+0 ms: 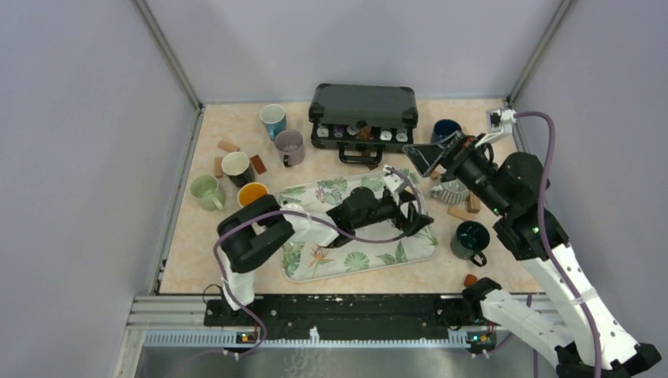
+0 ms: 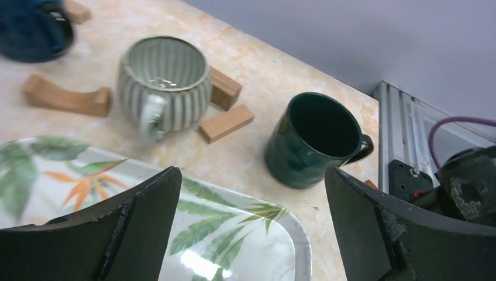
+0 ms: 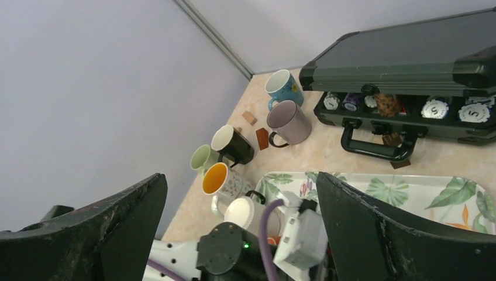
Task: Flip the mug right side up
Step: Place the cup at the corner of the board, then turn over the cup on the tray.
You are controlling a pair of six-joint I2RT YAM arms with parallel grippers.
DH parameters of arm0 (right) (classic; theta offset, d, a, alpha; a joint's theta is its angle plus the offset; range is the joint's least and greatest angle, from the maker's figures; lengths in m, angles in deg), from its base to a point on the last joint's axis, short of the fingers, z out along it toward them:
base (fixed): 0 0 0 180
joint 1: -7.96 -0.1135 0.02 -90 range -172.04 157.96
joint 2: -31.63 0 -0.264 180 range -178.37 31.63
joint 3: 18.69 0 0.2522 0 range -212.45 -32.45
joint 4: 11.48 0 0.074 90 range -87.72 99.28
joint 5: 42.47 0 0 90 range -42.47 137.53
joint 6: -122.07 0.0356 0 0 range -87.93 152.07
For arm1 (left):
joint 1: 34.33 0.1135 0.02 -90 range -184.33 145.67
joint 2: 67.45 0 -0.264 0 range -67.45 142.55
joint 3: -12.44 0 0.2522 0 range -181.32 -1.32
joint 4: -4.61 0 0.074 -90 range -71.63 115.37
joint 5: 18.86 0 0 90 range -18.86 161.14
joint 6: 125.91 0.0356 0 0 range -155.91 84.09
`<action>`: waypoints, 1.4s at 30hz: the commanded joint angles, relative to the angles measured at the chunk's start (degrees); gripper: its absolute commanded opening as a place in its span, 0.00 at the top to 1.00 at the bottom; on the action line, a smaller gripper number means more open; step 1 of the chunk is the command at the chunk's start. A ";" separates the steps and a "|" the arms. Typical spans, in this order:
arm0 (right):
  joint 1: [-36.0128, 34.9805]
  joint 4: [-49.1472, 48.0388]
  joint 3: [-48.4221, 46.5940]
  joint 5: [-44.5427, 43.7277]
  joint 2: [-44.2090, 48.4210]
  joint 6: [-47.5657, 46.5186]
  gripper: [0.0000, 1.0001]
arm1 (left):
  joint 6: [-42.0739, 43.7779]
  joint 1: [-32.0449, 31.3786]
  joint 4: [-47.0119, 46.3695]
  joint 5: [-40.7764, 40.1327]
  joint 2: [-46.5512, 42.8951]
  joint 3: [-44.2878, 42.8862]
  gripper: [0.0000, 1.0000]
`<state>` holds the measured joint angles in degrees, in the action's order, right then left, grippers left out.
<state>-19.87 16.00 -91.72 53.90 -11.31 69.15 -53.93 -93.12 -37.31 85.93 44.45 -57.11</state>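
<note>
**Mug stands mouth up; the risk now is knocking it back over**

The worktop (image 1: 189, 256) is crowded, so take the big pieces first. The leaf-print tray (image 1: 346, 261) lies across the middle. A low, careless pull-back over it could drag on its rim and shove it into whatever stands off its right end.

The left gripper (image 1: 421, 220) hangs above that right end, its fingers spread wide with nothing between them. The right gripper (image 3: 240, 177), raised near the far right corner, is likewise spread and empty.

The dark green mug (image 2: 310, 143) stands mouth up near the worktop's right edge, just beside the tray's near right corner and apart from both grippers. (I take it for the task's mug, though these views do not rule out the ribbed one.) A sideways sweep of the open fingers could catch its rim or handle. That would tip it or push it toward the edge.

The ribbed mug (image 2: 164, 82), also upright, sits further back, just beside small wooden blocks (image 2: 225, 124). A nudge there could rock it onto a block.
</note>
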 commanded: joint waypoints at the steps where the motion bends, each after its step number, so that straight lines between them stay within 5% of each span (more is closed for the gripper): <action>1: 0.46 -3.32 -4.35 2.13 -2.25 -0.18 0.01 | -1.13 1.64 8.74 -8.49 -9.87 3.29 0.01; 8: 0.44 -4.49 -4.96 0.93 -4.34 -1.81 0.01 | -5.04 5.48 26.72 -17.14 -23.30 7.36 0.01; 24: 0.44 -3.21 -1.82 -1.71 -6.44 -2.06 0.01 | -12.75 17.52 76.85 -29.70 -42.39 -1.09 0.01; 32: 0.43 -2.68 2.83 0.49 -7.41 -0.99 0.01 | -8.67 24.94 95.93 -26.70 -33.73 -16.10 0.01; 42: 0.49 0.57 5.79 1.95 -8.98 -3.29 0.01 | -2.71 33.58 101.75 -21.19 -21.70 -19.25 0.02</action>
<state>-19.87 16.65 -87.20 54.56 -20.46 67.51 -59.62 -61.29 60.15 62.34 19.66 -75.21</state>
